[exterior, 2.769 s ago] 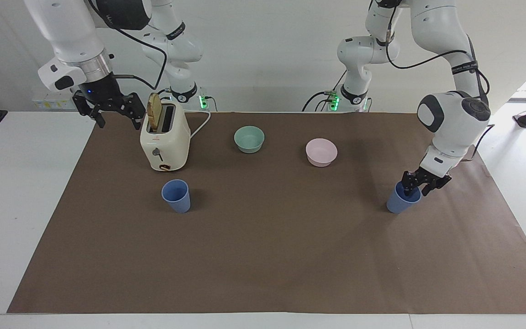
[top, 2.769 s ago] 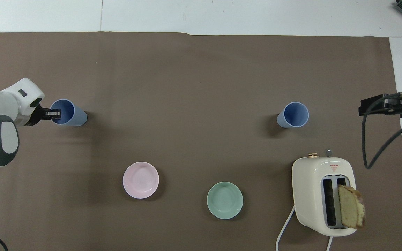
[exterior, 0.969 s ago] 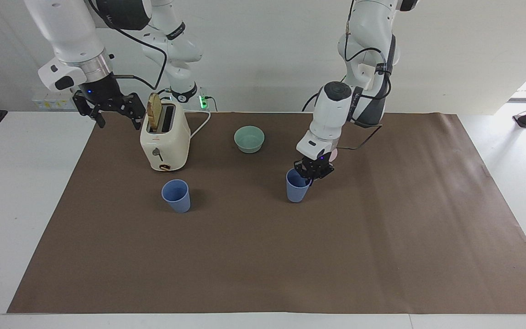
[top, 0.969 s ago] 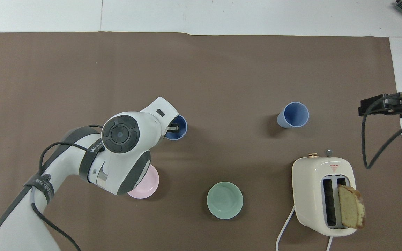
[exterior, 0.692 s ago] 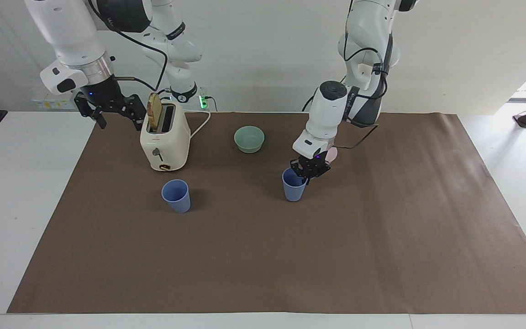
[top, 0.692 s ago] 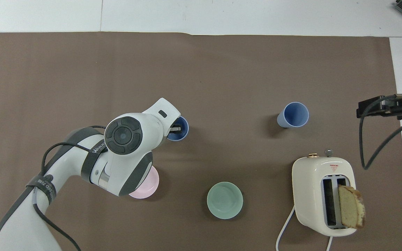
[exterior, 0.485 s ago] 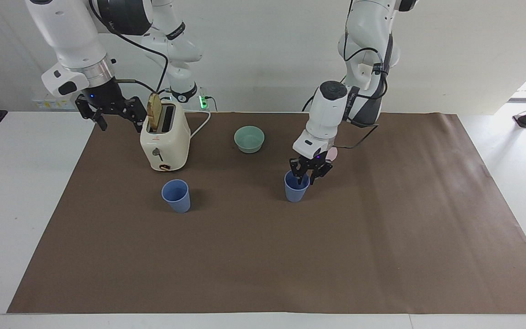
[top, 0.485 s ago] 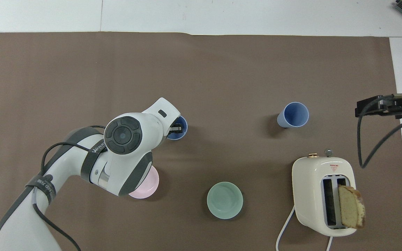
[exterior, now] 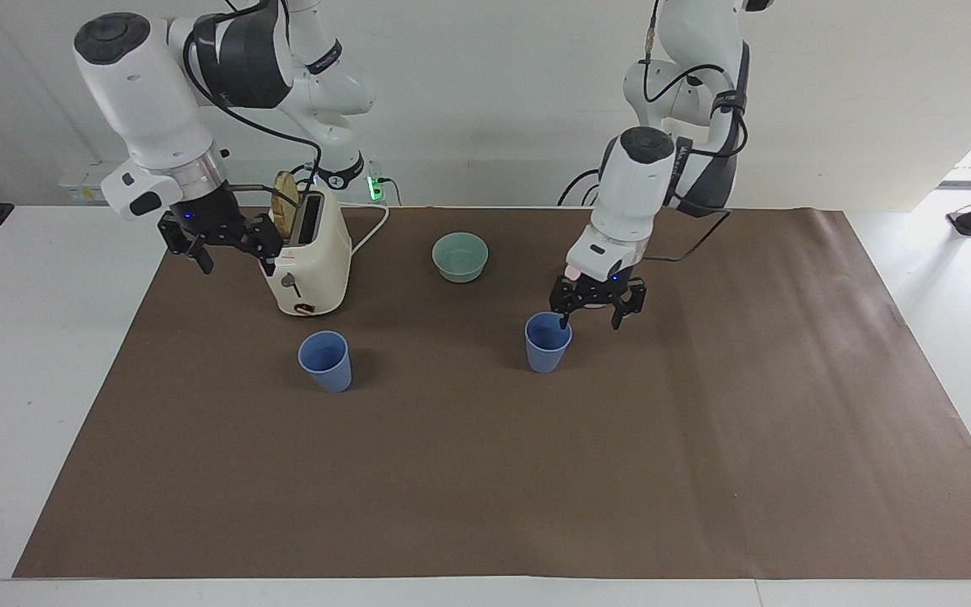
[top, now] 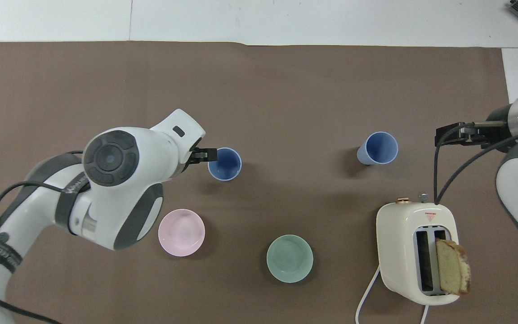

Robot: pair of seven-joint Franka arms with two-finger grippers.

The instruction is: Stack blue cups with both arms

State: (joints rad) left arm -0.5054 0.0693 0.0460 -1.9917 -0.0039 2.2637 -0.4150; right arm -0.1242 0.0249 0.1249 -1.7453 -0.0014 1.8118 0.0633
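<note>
Cups first: two blue ones stand upright on the brown mat, apart from each other and not stacked. One cup [exterior: 548, 342] sits near the middle of the table, farther from the robots than the pink bowl [top: 181, 232]. The other cup [exterior: 325, 361] stands toward the right arm's end, just farther from the robots than the toaster [exterior: 307, 261].

The left gripper [exterior: 598, 306] hangs just above and beside the middle cup, on the side toward the left arm's end of the table. Its fingers are spread apart and hold nothing; one fingertip is close by the cup's rim, and I cannot tell whether it touches.

The right gripper [exterior: 228, 246] is up in the air beside the toaster, over the edge of the mat at the right arm's end. Its fingers are spread wide and empty.

A slice of bread [top: 453, 266] pokes out of one toaster slot. A green bowl [exterior: 459, 255] sits between the toaster and the pink bowl.
</note>
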